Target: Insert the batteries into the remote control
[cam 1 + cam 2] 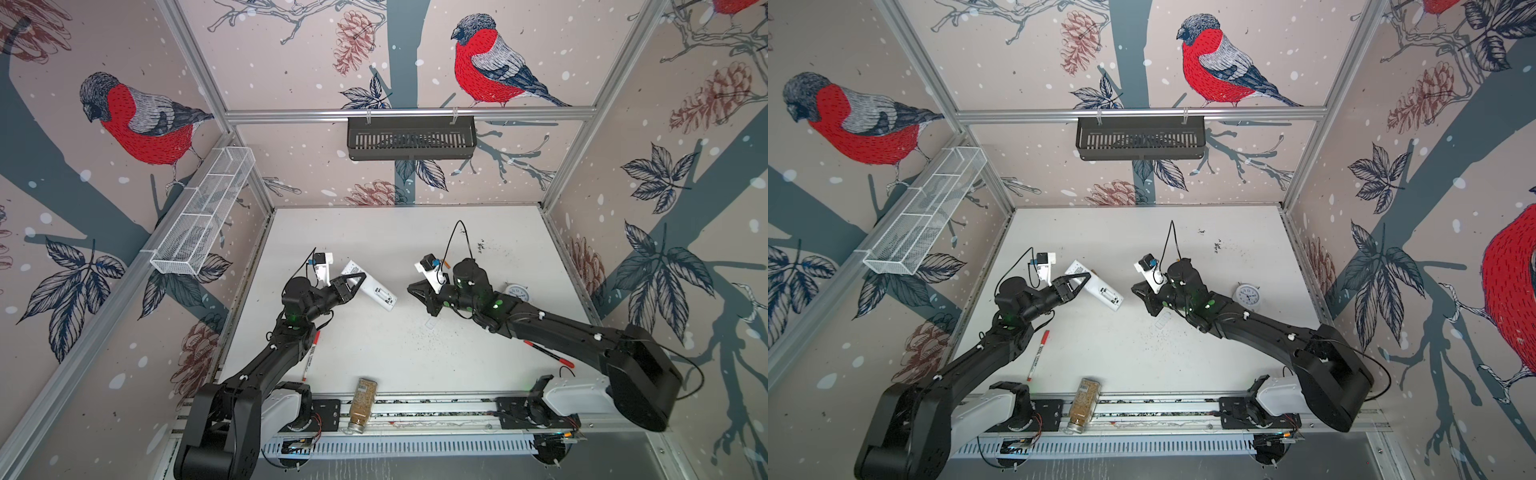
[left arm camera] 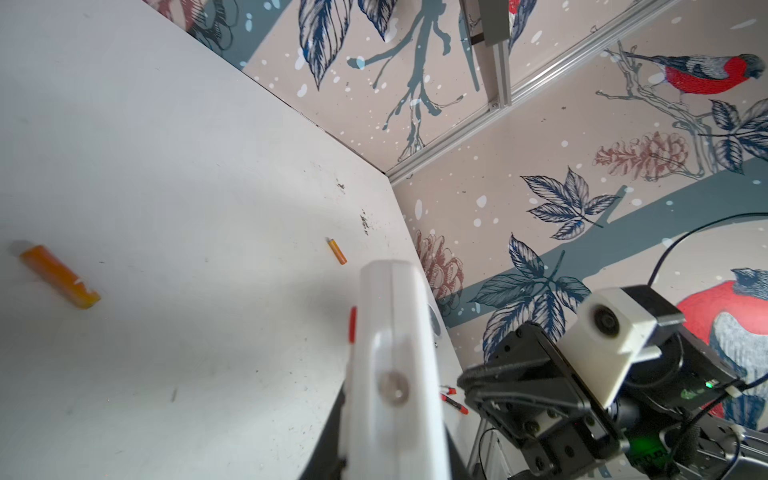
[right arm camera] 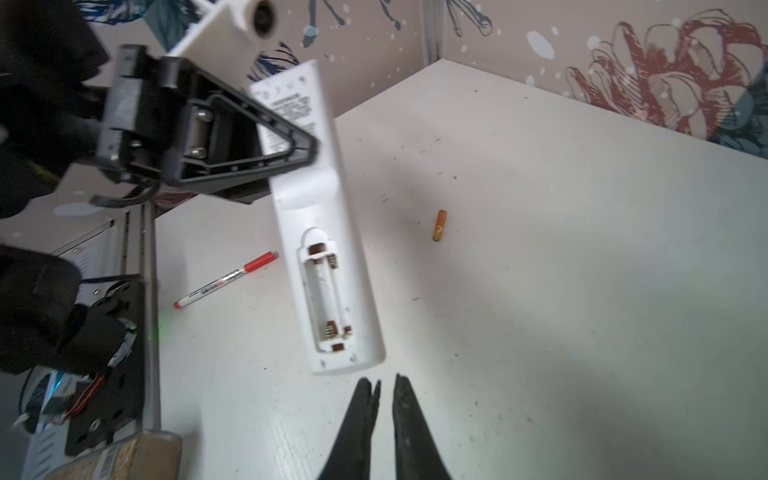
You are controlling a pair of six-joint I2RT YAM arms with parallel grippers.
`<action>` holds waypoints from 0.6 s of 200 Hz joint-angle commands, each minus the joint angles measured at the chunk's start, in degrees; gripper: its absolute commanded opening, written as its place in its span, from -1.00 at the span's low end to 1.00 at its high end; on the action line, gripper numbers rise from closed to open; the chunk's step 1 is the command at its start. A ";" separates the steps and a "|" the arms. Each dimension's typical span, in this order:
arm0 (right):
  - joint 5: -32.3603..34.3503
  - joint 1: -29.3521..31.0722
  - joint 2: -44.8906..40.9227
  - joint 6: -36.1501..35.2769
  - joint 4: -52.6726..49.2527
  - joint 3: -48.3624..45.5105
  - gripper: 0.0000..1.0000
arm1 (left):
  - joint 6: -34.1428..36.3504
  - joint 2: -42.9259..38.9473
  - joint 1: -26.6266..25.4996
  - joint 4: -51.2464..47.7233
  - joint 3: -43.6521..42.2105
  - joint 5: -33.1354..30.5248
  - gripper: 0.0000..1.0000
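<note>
Holding: remote control point(image 3: 309, 195) clamped in left gripper point(image 3: 305, 147) at printed upper half, centre-left of frame, back facing up, apparently clear of table point(image 3: 561, 270).
Compartment: battery bay point(image 3: 326, 299) open, empty; thin metal contacts, likely easy to bend.
Shell: rigid glossy plastic, probably light and slippery; best gripped across long edges.
Loose parts: batteries point(image 2: 60, 276), two smooth orange cylinders on table, left and centre of frame; likely to roll; pinch mid-barrel.
Free arm: right gripper point(image 3: 386, 382), fingers almost together, nothing between, lower centre.

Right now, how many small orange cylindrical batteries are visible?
2 batteries, both on the white table: one near the slim white remote, one farther off near the right arm.
</note>
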 commanded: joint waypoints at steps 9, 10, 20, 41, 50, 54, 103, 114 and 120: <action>2.19 -0.51 7.14 0.66 -6.26 6.52 -0.60 | 8.64 -4.77 3.98 -19.96 3.84 -17.38 -1.00; 2.18 -0.52 7.52 0.50 -6.33 6.68 -0.59 | 8.69 -4.84 4.19 -20.25 3.91 -17.71 -1.00; 3.21 -0.14 10.62 0.11 -6.22 8.56 -0.46 | 9.65 -5.54 5.47 -22.66 4.74 -20.53 -1.00; 3.22 -0.13 19.54 -0.78 -9.90 16.93 -0.35 | 12.14 -5.87 5.89 -31.13 8.01 -28.43 -1.00; 3.03 -0.01 23.37 -1.89 -11.51 20.76 -0.31 | 12.90 -6.17 6.22 -33.54 8.85 -29.95 -1.00; 3.05 0.05 25.03 -2.23 -11.89 22.19 -0.27 | 13.25 -6.32 6.35 -34.34 9.04 -30.11 -1.00; 4.59 0.48 42.05 -7.19 -19.01 40.49 -0.05 | 14.39 -12.21 8.06 -44.68 10.20 -33.59 -1.00; 4.87 0.60 45.06 -7.90 -20.70 43.92 -0.03 | 14.59 -13.87 8.18 -46.74 10.14 -34.50 -1.00; 5.10 0.62 46.29 -7.97 -20.94 45.48 -0.02 | 14.50 -14.69 8.29 -47.22 10.02 -34.54 -1.00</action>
